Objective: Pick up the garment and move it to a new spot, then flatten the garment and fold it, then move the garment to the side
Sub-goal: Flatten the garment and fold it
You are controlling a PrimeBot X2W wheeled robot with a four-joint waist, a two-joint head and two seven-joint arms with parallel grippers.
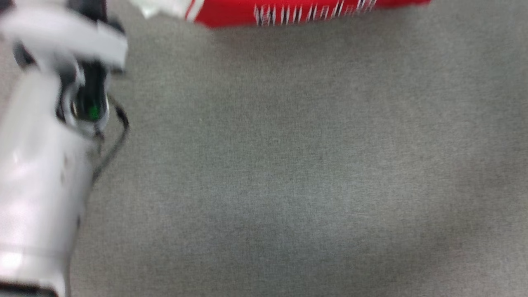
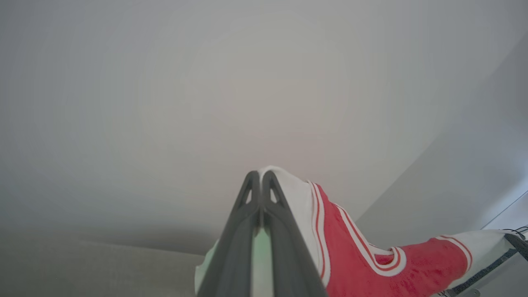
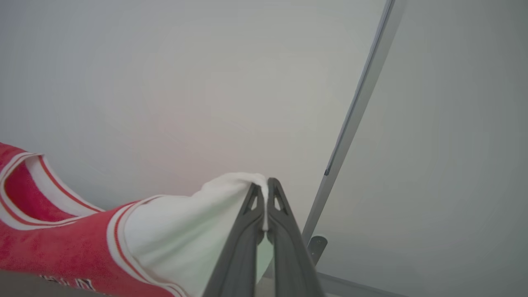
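Blurred grey surface (image 1: 288, 165) spreads below. At twelve o'clock in the head view, the garment (image 1: 305, 12) is cut off by the frame. The left forearm (image 1: 37, 165) smears at nine o'clock. The left gripper (image 2: 260, 175) and right gripper (image 3: 264, 183) each clamp a white sleeve, with the garment spanning between them.

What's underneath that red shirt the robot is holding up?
Below the garment a plain grey surface shows, lightly shadowed. The left gripper and right gripper pinch its white ends. Whatever lies directly behind the cloth is hidden.
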